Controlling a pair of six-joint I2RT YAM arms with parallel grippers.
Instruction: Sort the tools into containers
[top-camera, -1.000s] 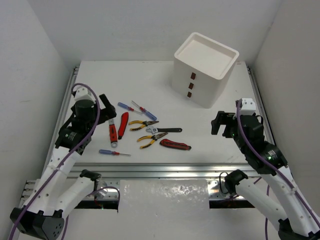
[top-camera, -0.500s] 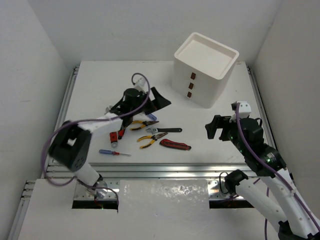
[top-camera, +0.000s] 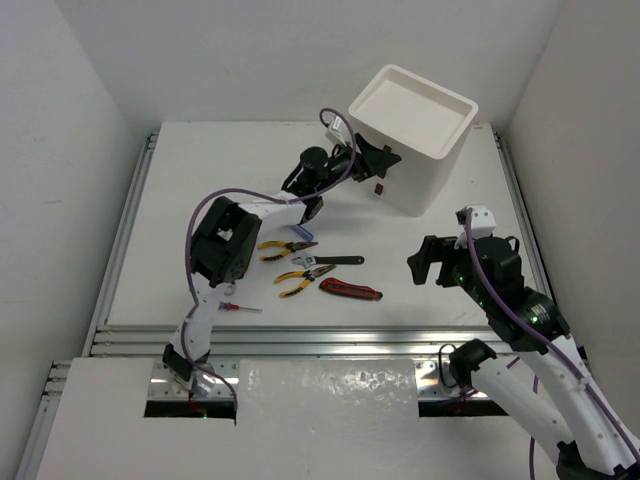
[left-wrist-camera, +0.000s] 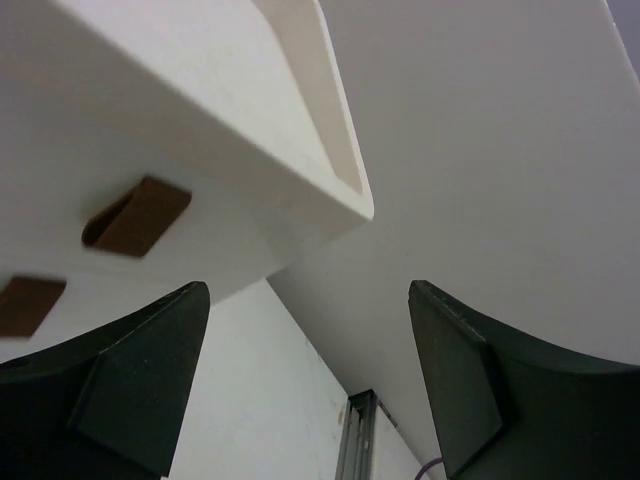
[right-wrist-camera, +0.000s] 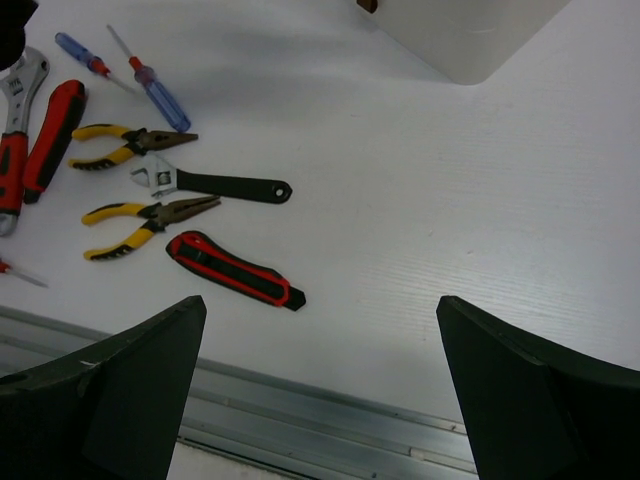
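We swung the left arm (top-camera: 268, 206) from the tools (top-camera: 300, 266) to the drawer unit (top-camera: 402, 186), jaws released and empty, presumably to open it.

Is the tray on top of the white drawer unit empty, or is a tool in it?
Empty: the tray top shows only bare white plastic.
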